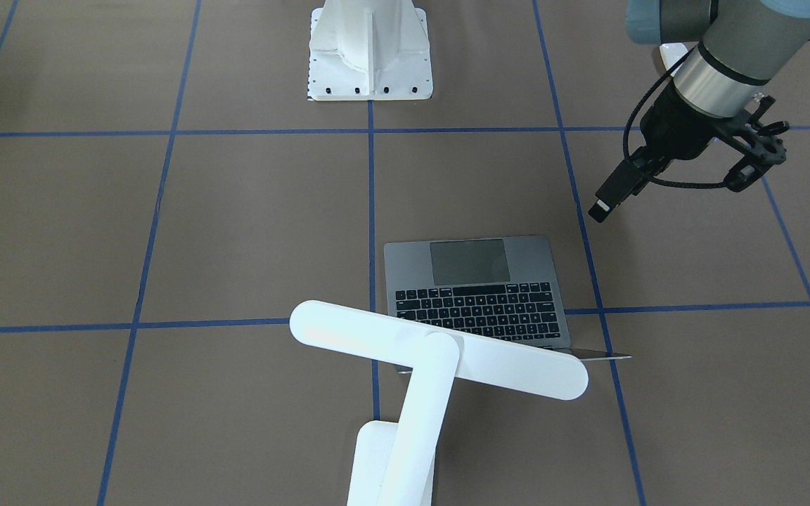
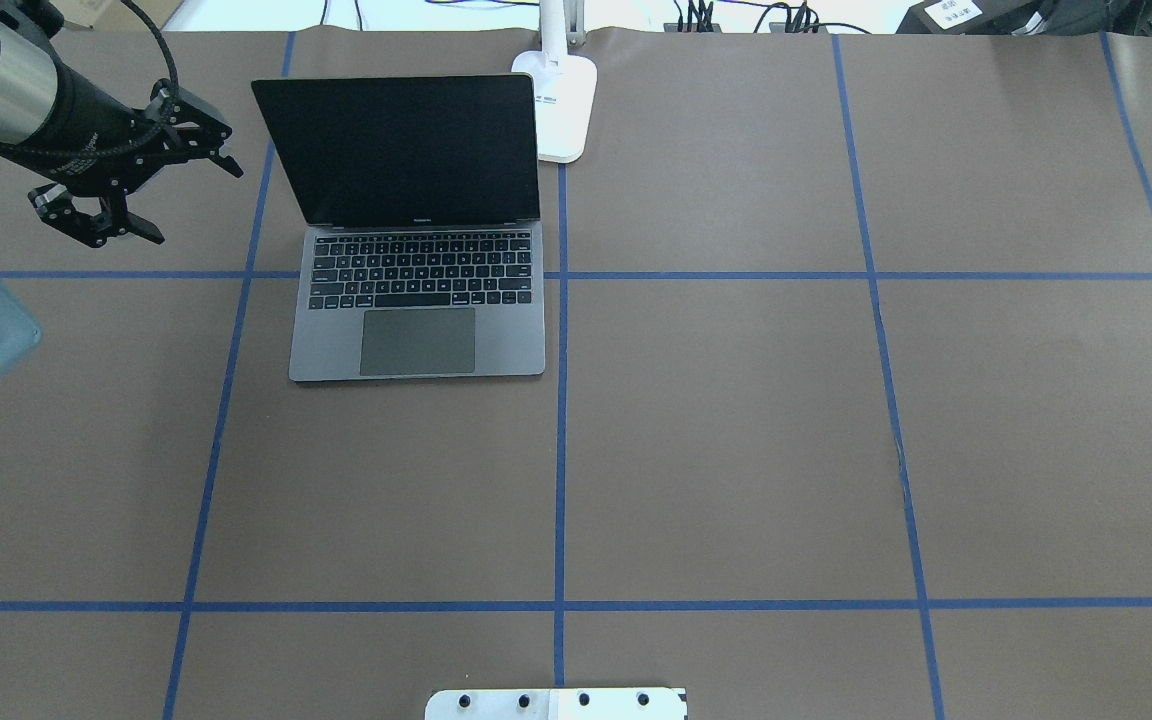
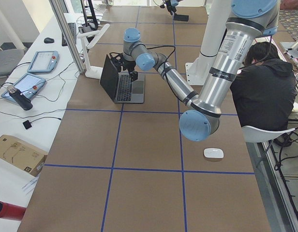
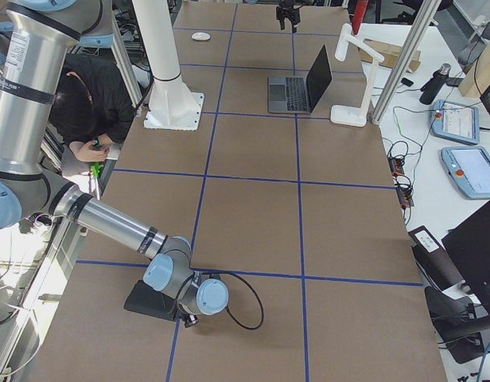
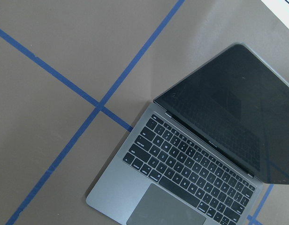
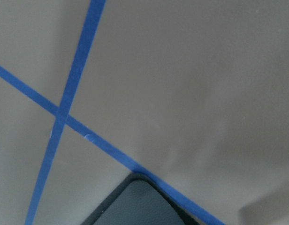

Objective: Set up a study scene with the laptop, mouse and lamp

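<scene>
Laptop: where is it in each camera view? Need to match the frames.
Front-facing: slim grey metal laptop, lower centre, hinge edge hidden by the white bar-headed desk lamp.
Overhead: laptop, upper left.
Exterior left: laptop, upper left of centre.
Exterior right: laptop, top, right of centre.
Left wrist: laptop, lower right.
Right wrist: not in it.
Landmark: that lamp, beside it in all four exterior views.

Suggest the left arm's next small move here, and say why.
Probably swing the left gripper, open and empty beside the laptop, back toward the mouse. The laptop stands open with the lamp next to it, while the mouse lies alone, far from both, so it seems a piece still left to place.
</scene>
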Available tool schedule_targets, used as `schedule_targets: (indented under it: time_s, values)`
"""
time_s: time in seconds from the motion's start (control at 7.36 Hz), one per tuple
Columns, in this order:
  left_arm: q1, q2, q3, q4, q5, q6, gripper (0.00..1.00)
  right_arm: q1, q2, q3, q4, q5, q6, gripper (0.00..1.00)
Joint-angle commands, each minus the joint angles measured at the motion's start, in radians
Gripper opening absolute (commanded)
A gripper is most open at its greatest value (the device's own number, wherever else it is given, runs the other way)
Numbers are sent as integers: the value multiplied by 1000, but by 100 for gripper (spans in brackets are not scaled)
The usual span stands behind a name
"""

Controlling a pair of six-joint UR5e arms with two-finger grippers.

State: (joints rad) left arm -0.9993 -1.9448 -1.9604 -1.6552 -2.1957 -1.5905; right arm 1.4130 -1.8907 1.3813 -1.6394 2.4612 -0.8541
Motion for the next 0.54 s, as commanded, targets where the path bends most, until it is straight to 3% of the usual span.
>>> schedule_targets:
  time_s: [0.0,0.41]
  values:
    - [1,0,0,0,1,0,100,1,-4,-1,-11,-2,-3,99]
    - [1,3,0,0,1,1,100,1,-5,1,-10,5,-3,99]
